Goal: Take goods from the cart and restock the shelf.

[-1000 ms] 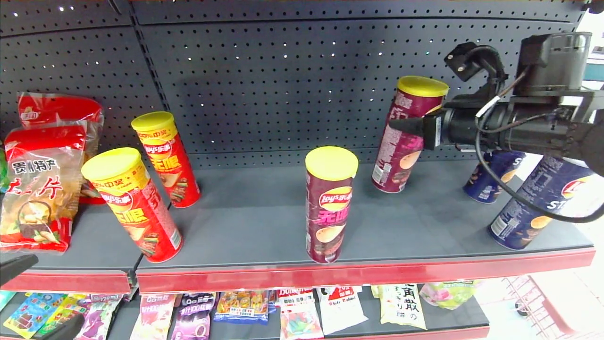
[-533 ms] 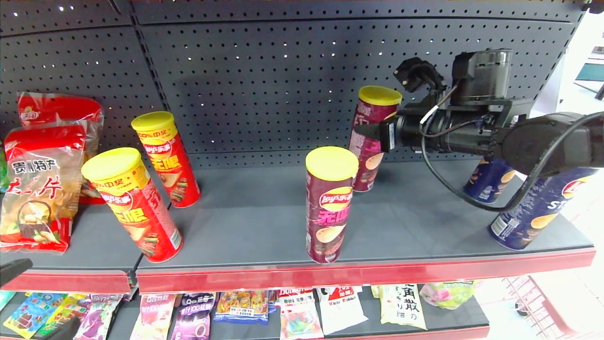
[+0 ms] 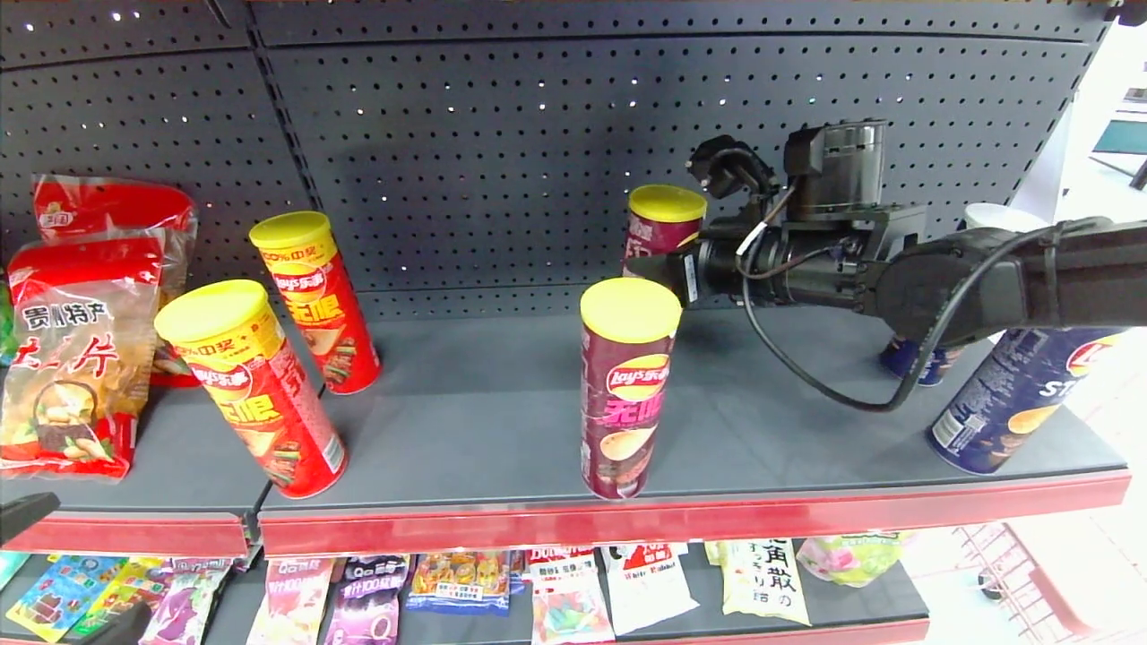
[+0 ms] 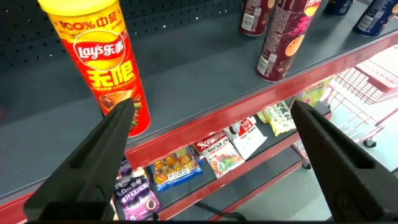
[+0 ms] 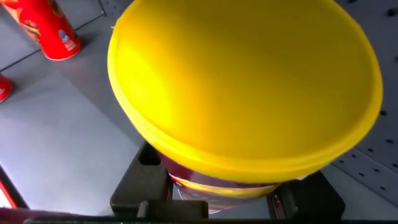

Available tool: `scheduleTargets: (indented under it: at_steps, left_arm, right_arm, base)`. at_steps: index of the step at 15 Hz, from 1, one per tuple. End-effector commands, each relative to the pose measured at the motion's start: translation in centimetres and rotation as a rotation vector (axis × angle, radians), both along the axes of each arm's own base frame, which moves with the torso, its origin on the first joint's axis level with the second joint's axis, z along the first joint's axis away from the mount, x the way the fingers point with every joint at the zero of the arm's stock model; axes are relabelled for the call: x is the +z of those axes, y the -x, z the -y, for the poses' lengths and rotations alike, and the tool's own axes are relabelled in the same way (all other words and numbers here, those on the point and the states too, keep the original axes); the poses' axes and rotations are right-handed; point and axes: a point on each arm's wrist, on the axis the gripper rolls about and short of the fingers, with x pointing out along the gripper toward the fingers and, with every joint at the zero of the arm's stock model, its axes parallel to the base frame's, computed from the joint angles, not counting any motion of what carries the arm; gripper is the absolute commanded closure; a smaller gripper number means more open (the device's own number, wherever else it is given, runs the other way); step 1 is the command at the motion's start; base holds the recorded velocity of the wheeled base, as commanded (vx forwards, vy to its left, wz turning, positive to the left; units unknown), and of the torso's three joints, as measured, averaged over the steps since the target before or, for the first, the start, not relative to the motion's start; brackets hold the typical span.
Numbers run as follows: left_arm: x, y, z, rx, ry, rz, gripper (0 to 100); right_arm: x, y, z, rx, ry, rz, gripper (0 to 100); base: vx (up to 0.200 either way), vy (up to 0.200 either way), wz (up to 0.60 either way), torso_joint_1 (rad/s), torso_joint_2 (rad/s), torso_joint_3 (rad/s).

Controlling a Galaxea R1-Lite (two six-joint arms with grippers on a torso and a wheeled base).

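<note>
My right gripper point(image 3: 670, 266) is shut on a maroon chip can with a yellow lid point(image 3: 661, 228), held upright near the pegboard at the back of the grey shelf point(image 3: 484, 403). The can's base is hidden behind a second maroon can point(image 3: 627, 385) standing at the shelf's front edge. In the right wrist view the held can's yellow lid point(image 5: 249, 81) sits above the gripper point(image 5: 227, 202). My left gripper point(image 4: 211, 155) hangs open and empty, low in front of the shelf, below a red can point(image 4: 109, 62).
Two red cans point(image 3: 314, 300) point(image 3: 246, 385) stand at the left, with red snack bags point(image 3: 76, 349) beyond them. Two blue cans point(image 3: 1021, 394) point(image 3: 914, 358) lean at the right. Small snack packets point(image 3: 466, 582) fill the lower shelf. Bare shelf lies between the red and maroon cans.
My right arm has carried the maroon can leftward along the shelf, from near the blue cans to behind the front maroon can. The left gripper has stayed put.
</note>
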Motion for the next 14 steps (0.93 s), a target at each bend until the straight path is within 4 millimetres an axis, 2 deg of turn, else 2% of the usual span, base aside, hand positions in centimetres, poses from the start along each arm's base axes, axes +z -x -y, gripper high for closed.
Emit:
scheduleTargets:
  at_steps: [1, 5, 14]
  left_arm:
    - [0.0, -0.1, 0.0, -0.001, -0.002, -0.004, 0]
    - [0.0, -0.1, 0.0, -0.001, 0.0, -0.005, 0]
    - [0.0, -0.1, 0.0, 0.002, 0.01, -0.01, 0]
  right_arm:
    - [-0.5, -0.2, -0.5, 0.002, 0.008, -0.008, 100]
    - [-0.7, -0.2, -1.8, 0.013, 0.008, -0.005, 100]
    - [-1.8, -0.8, -2.6, -0.003, 0.009, 0.011, 100]
  base:
    - [0.0, 0.0, 0.0, 0.0, 0.0, 0.0]
    - [0.0, 0.0, 0.0, 0.0, 0.0, 0.0]
    - [0.0, 0.0, 0.0, 0.0, 0.0, 0.0]
